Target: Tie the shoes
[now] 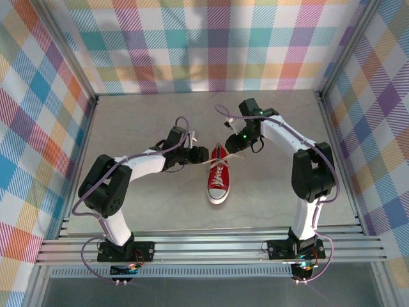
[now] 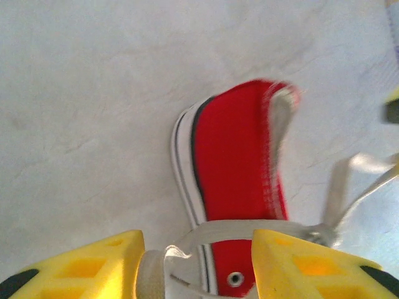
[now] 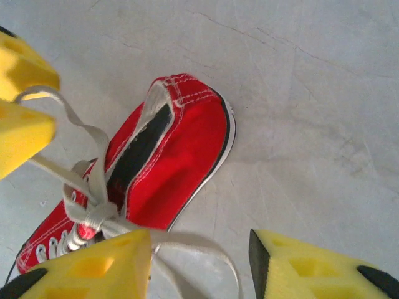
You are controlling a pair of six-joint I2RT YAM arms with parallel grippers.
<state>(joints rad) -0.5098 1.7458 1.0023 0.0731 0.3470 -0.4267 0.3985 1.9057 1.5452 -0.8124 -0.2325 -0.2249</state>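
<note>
**Top external view.** One small red canvas low-top sneaker [image 1: 218,178], with a white rubber toe cap and long white laces [image 1: 234,156]. It lies near the middle of the pale grey table [image 1: 140,121], toe toward my bases, heel away. My left gripper [image 1: 193,155] sits just beside the heel end on its left, and my right gripper [image 1: 238,144] just beside it on the right. Both arms reach forward with elbows out. The forearms fold inward, so the wrists face each other across the sneaker.

**Left wrist view.** My left fingers [image 2: 87,268] are parted, with the sneaker's red side and one eyelet showing in the gap. A flat lace crosses that gap and lies against the inner face of one finger. I cannot tell whether it is caught there. The wrist is low and pitched down over the sneaker.

**Right wrist view.** My right fingers [image 3: 93,268] are parted and clamp nothing. One lace strand arcs through the gap, above the table. The strands are knotted over the top eyelets. A loop leads up to the left gripper at the upper left.

**Step in hand, as I judge it.** I am letting go of the lace loops with both grippers after pulling them.

**Method.**
- Close on lace alone, never on canvas, and well out from the eyelets.
- Pull both loops outward together, low and evenly. The sneaker looks light and would likely lift or swing under a one-sided pull.
- Grip squarely, since flat, limp lace slips easily.
</note>
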